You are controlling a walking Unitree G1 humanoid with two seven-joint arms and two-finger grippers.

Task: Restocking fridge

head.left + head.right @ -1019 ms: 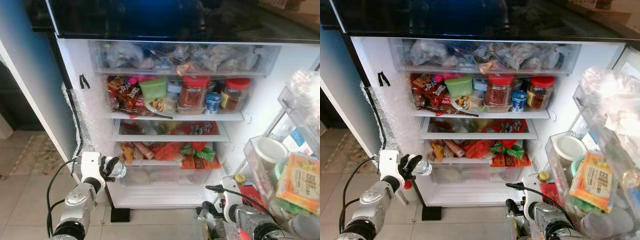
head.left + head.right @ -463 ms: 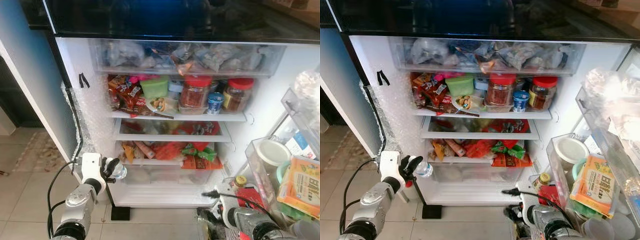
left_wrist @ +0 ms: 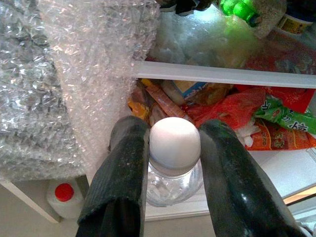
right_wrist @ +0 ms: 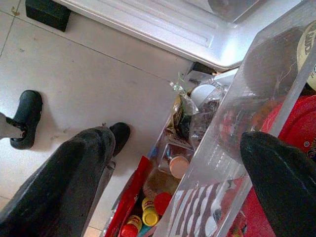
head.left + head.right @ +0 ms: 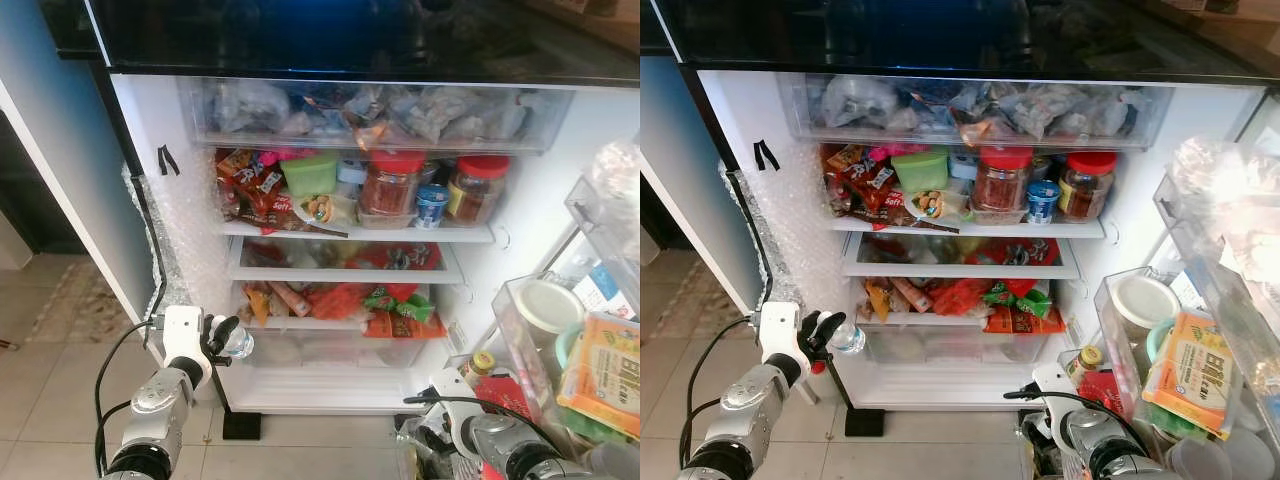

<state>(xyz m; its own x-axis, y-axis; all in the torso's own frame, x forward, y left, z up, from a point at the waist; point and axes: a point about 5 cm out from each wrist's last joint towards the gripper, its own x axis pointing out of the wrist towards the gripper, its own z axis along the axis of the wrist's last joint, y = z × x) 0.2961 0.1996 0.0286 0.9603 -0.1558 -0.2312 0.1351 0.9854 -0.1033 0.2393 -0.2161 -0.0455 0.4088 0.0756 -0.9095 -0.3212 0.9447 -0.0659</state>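
A small clear bottle with a white cap sits in my left gripper, which is shut on its neck. It is held low at the left front corner of the open fridge, level with the bottom drawer. My right gripper hangs open low on the right, beside the lowest door bin. One finger is over the floor and the other finger is over the bin's clear wall. Under it lies a bag of small bottles.
The fridge shelves are packed with jars, snack packs and tubs. Bubble wrap lines the left wall. The door bins at right hold tubs and a carton. A black block sits on the tiled floor by the fridge base.
My right gripper has sunk a little and shifted beside the door bin. The left gripper and its bottle have held still.
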